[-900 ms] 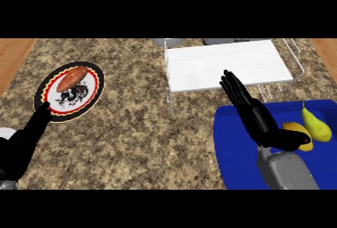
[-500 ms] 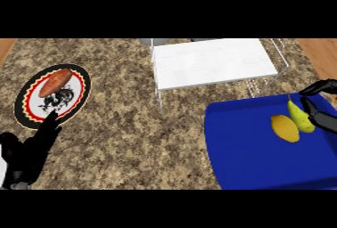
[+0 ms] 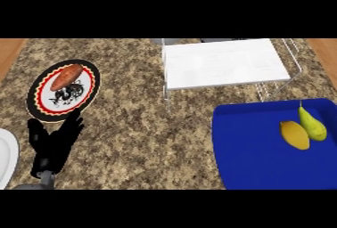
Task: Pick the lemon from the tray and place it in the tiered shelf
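A yellow lemon (image 3: 295, 135) lies on the blue tray (image 3: 256, 151) at the right, touching a green pear (image 3: 312, 124) just beyond it. The tiered shelf (image 3: 225, 63) is a white wire-framed rack at the top middle, its top level bare. My left hand (image 3: 52, 142) rests at the lower left with fingers straight and pointing up, holding nothing, far from the tray. My right hand shows nowhere in the head view.
A round patterned plate (image 3: 49, 100) with a sweet potato (image 3: 67, 76) on it sits at the left, just above my left hand. A white dish edge (image 3: 5, 156) shows at the far left. The granite counter (image 3: 145, 133) lies between plate and tray.
My right hand, earlier over the tray beside the lemon, moved off to the right and has left the view. The lemon and pear stay on the tray. The view shifted.
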Robot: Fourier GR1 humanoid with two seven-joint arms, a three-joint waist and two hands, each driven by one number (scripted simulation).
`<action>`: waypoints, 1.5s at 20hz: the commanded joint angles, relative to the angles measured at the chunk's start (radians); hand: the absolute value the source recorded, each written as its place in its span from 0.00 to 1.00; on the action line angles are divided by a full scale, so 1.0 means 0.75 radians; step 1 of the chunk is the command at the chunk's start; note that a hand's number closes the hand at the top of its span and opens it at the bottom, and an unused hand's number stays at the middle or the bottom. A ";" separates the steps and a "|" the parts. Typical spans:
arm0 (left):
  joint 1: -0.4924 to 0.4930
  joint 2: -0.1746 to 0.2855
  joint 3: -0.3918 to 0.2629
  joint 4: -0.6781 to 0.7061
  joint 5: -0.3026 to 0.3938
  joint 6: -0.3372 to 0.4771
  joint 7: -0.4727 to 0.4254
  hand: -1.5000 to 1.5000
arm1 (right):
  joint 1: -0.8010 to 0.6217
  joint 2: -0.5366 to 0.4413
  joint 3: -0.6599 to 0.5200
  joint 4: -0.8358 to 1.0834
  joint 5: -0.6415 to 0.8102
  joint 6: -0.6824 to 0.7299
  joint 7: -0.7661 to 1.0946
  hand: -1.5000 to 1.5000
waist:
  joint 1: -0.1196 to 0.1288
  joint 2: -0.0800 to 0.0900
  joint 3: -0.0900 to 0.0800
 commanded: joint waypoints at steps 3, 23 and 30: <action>-0.090 -0.041 -0.002 0.096 -0.001 -0.017 0.025 0.50 | -0.031 -0.170 0.090 0.110 0.119 0.231 -0.163 0.00 | 0.014 -0.006 -0.006; -0.002 -0.047 0.046 0.043 -0.043 -0.052 0.018 0.50 | 0.188 0.020 0.242 -0.955 0.284 -0.154 0.987 0.00 | 0.005 -0.016 -0.008; -0.001 -0.085 0.051 0.125 -0.080 -0.075 -0.058 0.50 | 0.184 0.093 0.365 -1.026 0.465 -0.119 1.142 0.00 | 0.007 -0.014 -0.008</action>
